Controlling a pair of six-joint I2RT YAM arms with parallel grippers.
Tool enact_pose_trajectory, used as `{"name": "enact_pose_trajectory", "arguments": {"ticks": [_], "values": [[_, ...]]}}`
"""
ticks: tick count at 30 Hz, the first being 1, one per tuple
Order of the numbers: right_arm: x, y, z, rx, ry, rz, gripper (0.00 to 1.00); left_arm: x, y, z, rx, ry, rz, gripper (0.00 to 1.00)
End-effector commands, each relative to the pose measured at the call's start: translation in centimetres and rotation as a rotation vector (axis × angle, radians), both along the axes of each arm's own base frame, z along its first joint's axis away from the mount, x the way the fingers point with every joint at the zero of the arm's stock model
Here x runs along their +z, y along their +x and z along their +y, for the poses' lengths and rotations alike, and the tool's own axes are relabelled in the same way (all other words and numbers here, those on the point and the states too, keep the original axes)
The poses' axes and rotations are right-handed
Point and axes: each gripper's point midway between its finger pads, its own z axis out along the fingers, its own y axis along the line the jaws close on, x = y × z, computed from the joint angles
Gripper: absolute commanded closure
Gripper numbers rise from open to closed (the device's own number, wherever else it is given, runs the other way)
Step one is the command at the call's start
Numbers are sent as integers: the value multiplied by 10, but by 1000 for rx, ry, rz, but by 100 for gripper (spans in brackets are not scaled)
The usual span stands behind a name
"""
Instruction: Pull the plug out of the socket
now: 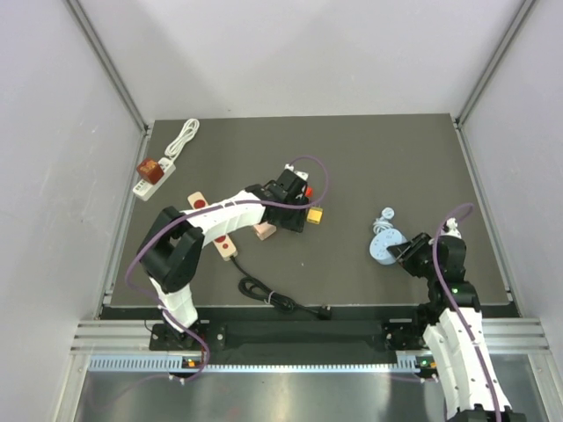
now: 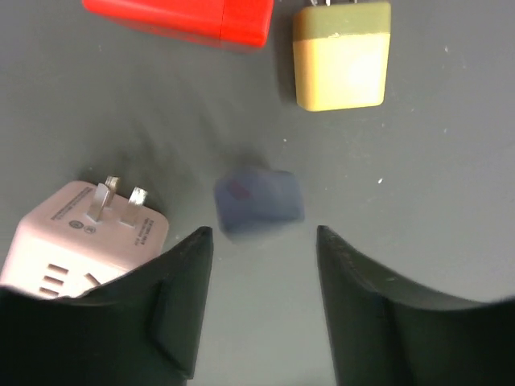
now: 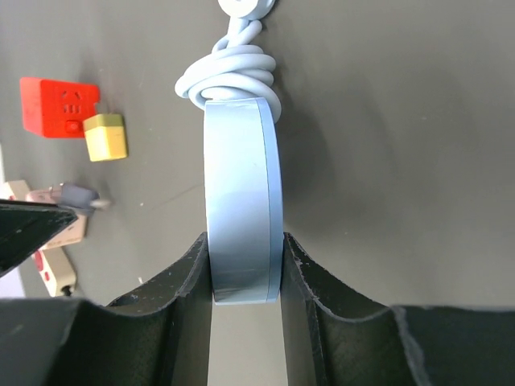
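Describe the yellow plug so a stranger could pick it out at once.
Look to the middle of the dark table, just beyond the left arm's tool. Beside the red socket block lies the yellow plug: a small cube with metal prongs, the only yellow thing on the table.

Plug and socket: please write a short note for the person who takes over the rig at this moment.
Left gripper: open, holds nothing.
Right gripper: shut on the round blue socket, held on edge.
The small grey-blue plug is free beneath the left jaws, blurred, not in that socket.
Done: the plug seems pulled off.
Left: probably to set the socket down and retract both arms.
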Motion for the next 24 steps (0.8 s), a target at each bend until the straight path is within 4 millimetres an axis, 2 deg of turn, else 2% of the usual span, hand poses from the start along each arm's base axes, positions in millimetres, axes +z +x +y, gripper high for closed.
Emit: {"name": "enact_pose_trajectory", "arguments": {"ticks": [1, 2, 4, 5, 7, 10, 11, 12, 15, 16, 17, 24], "values": [[27, 15, -13, -26, -70, -77, 100, 21, 13, -6, 13, -50, -47, 28], [27, 16, -15, -31, -79, -74, 100, 26, 13, -6, 12, -60, -55, 15], [25, 16, -19, -43, -95, -57, 100, 33, 14, -6, 22, -74, -64, 4], [24, 16, -20, -45, -98, -49, 100, 36, 13, -5, 22, -77, -67, 2], [20, 16, -25, -61, -112, -24, 100, 43, 11, -6, 31, -101, -66, 2], [13, 14, -35, -114, -116, 24, 100, 65, 3, -10, 27, -175, -69, 2], [14, 14, -38, -132, -119, 34, 100, 68, -5, -12, 16, -203, -52, 2], [11, 13, -45, -160, -126, 50, 100, 83, -9, -15, 13, -260, -63, 2], [7, 12, -59, -238, -134, 89, 100, 106, -33, -28, -49, -413, -35, 2], [5, 10, -63, -265, -130, 107, 100, 110, -39, -30, -65, -444, -27, 2], [5, 9, -70, -300, -141, 112, 100, 113, -55, -32, -110, -490, 8, 2], [-6, -4, -110, -514, -141, 191, 100, 132, -88, -20, -184, -574, -6, 2]]}}
